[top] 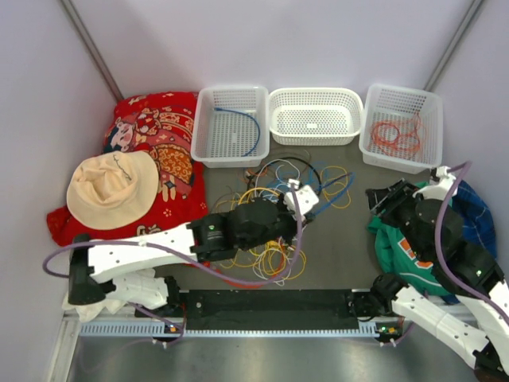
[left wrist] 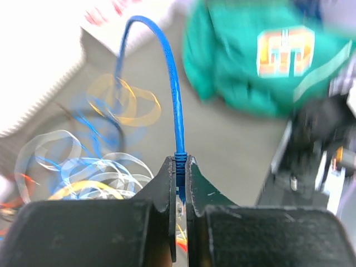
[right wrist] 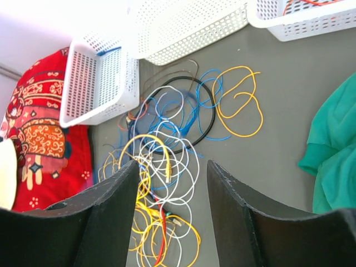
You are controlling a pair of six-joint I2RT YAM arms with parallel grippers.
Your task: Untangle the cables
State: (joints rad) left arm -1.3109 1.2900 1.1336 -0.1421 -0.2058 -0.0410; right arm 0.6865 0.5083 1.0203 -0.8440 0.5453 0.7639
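Left end effector (left wrist: 179,167) is clamped shut on a blue cable (left wrist: 174,83), its arm stretched high across the bench (top: 342,239) over the tangled cables (top: 274,259). Right end effector (right wrist: 172,178) hangs half-open and empty, its arm folded at the right.

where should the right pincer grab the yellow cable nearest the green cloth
Take the yellow cable on its outer curve, from above on the green cloth's side. There it lies flat on bare table, apart from the other cables.
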